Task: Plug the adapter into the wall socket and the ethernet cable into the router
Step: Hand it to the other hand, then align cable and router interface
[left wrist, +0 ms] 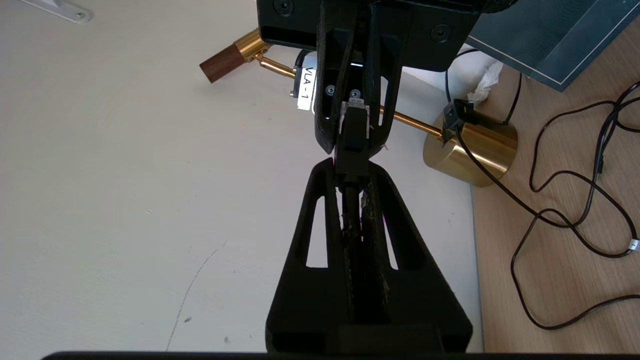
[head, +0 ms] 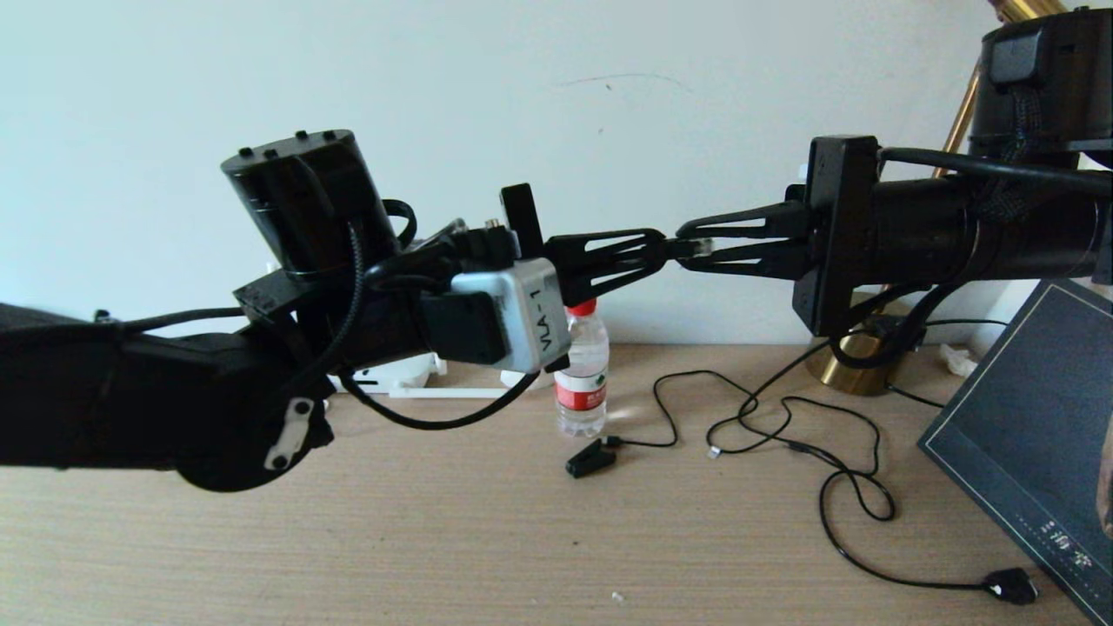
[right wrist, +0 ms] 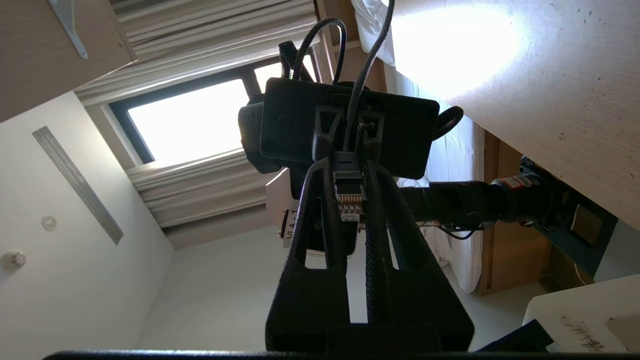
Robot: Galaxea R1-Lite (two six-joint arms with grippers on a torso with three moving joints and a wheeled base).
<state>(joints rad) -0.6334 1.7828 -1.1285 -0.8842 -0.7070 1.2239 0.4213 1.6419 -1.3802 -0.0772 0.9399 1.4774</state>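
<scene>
Ethernet cable (head: pixel 696 247) plug, held in mid-air between two grippers meeting tip to tip above the wooden desk (head: pixel 435 539), well clear of the surface. Both arms reach horizontally toward each other before the pale wall: the left arm enters from the robot's left with its wrist raised, the right arm from the robot's right, roughly level. Left gripper (head: pixel 665 252) is clenched on the black boot, the cable running back between its fingers (left wrist: pixel 320 200) in the left wrist view. Right gripper (head: pixel 683 248) encloses the clear plug tip (right wrist: pixel 348 200); in the right wrist view its fingers sit on either side of the plug with a slim gap visible, so they appear to be letting go, though this is a judgement. The step in hand looks like a transfer or regrasp of the plug from one gripper to the other. To do it well, the receiving fingers should settle squarely on the boot, leaving tip and contacts free, before the other releases; both wrists should stay aligned to avoid twisting the plug. On the desk stand a water bottle (head: pixel 582 369) and loose black cords (head: pixel 787 426). Router, adapter and wall socket cannot be clearly identified in these views.
</scene>
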